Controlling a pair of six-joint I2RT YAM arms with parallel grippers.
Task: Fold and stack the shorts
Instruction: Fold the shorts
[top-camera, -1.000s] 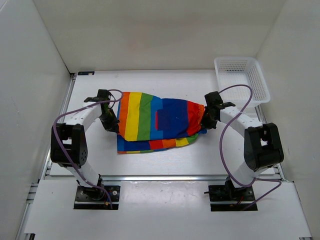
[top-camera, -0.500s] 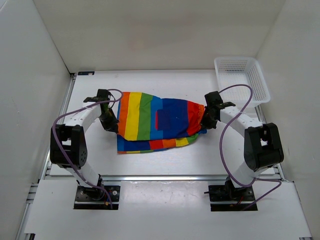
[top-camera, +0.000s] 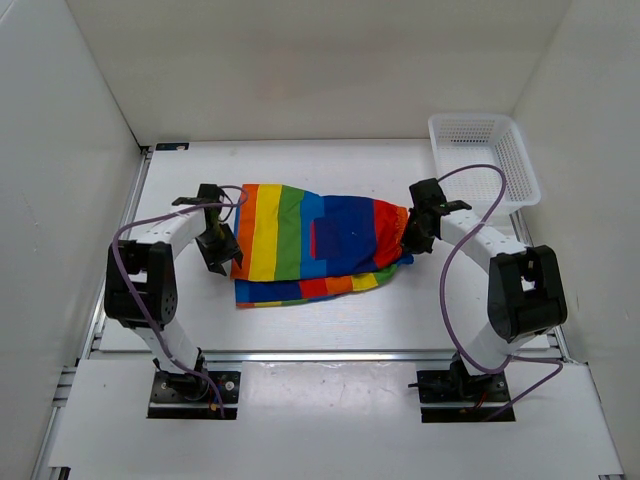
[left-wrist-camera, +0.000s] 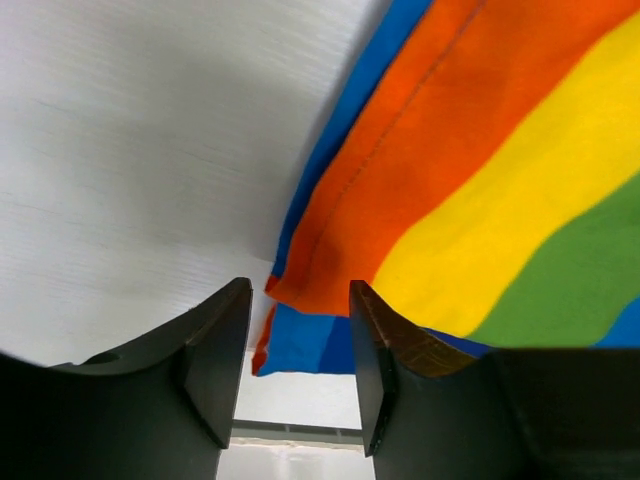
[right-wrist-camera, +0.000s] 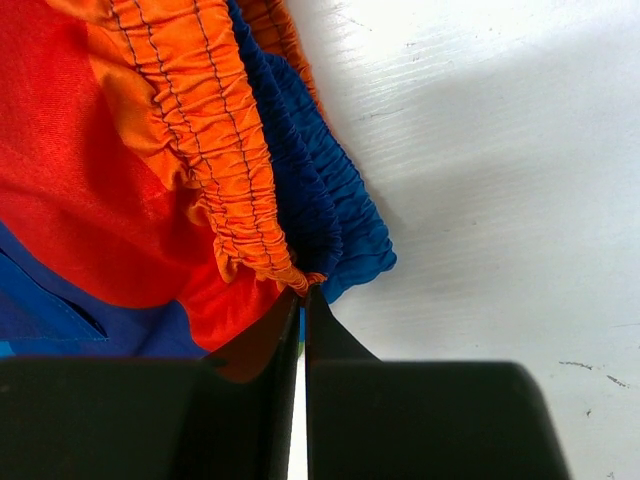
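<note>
The rainbow-striped shorts (top-camera: 300, 240) lie spread on the white table between my two arms, with the blue patch pocket (top-camera: 335, 238) facing up. My left gripper (top-camera: 217, 252) is open and empty at the orange leg hem. In the left wrist view the hem's corner lies between the open fingertips. My right gripper (top-camera: 409, 238) is shut on the gathered orange waistband at the shorts' right end. In the right wrist view the fingers (right-wrist-camera: 275, 350) pinch the orange and blue gathers (right-wrist-camera: 225, 150).
A white mesh plastic basket (top-camera: 487, 158) stands at the back right corner. White walls enclose the table on the left, back and right. The metal rail of the table's near edge (top-camera: 320, 352) runs in front of the shorts.
My left gripper has opened and let go of the orange hem, backing slightly toward the near side. The hem has settled onto the table. The right gripper holds as before.
</note>
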